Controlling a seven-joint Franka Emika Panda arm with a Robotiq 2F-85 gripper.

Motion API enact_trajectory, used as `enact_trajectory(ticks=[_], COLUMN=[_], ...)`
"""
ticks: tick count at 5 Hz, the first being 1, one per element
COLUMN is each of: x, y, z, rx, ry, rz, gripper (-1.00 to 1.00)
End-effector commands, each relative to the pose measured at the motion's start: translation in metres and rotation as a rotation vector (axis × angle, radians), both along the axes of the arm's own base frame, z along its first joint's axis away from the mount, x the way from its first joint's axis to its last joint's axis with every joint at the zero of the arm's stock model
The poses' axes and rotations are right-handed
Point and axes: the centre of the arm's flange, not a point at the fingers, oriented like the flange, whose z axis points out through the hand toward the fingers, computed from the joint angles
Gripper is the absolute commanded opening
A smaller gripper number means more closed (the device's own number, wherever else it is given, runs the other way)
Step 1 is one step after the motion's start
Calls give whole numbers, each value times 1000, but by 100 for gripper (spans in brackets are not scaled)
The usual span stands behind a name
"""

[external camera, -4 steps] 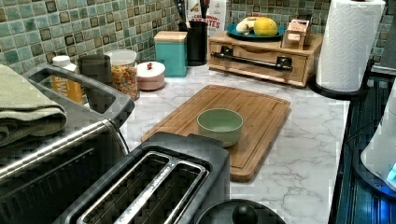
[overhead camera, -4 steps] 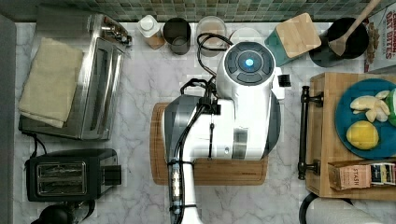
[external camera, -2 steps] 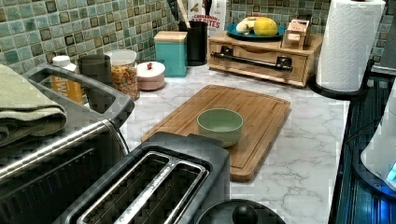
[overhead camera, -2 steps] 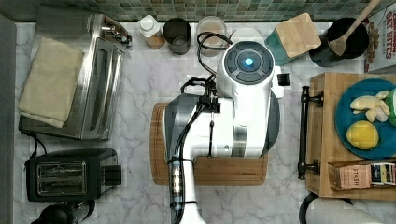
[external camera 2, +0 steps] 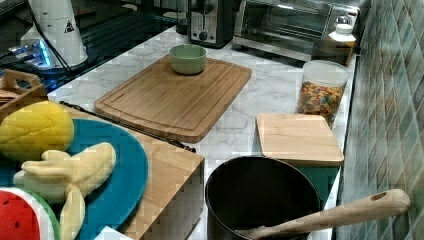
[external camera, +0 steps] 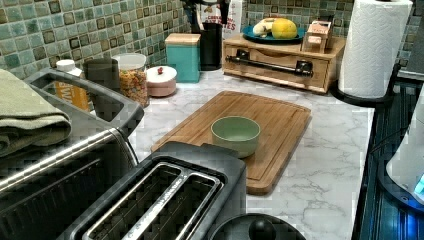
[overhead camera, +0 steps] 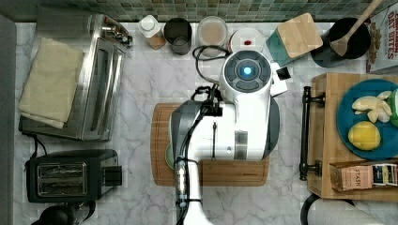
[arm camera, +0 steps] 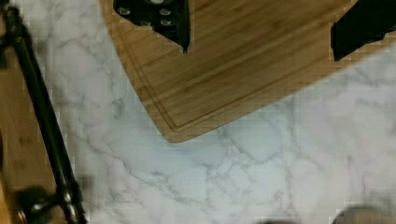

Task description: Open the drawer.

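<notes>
The drawer (external camera: pixel 272 64) sits shut in a bamboo box at the top view's right, its front flush with the box. Its long black bar handle (overhead camera: pixel 305 133) runs along that front and also appears in the left view (external camera: pixel 265 63) and the wrist view (arm camera: pixel 44 116). My gripper (arm camera: pixel 261 51) hangs open above the corner of the cutting board (arm camera: pixel 233 70), with nothing between its black fingers (arm camera: pixel 161 18). The handle lies off to one side of it, across a strip of marble. My white arm (overhead camera: pixel 234 117) covers the board in the top view.
A green bowl (external camera: pixel 235 134) stands on the cutting board (external camera: pixel 250 125). A blue plate of fruit (overhead camera: pixel 371 117) and a tea box (overhead camera: pixel 363 174) rest on the drawer's box. A paper towel roll (external camera: pixel 375 47), toaster (overhead camera: pixel 70 176), toaster oven (overhead camera: pixel 94 79) and jars (overhead camera: pixel 211 30) line the counter.
The arm has shifted slightly in the top view. The drawer, bowl and board have not moved.
</notes>
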Motion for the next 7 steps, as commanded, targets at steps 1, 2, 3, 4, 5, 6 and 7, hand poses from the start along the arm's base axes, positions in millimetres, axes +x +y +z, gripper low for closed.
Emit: enact_trajectory(ticks=[1, 2, 3, 4, 5, 6, 7], x=[-25, -30, -29, -36, -41, -45, -50], y=[-141, -166, -184, -196, -198, -193, -185], z=[-14, -24, -46, -61, -69, -72, -78], rx=[-46, -103, -108, -84, -65, -49, -40], ry=[34, 46, 41, 1, -19, -24, -38], rz=[212, 271, 308, 329, 325, 299, 272], gripper=[100, 100, 100, 100, 100, 100, 100])
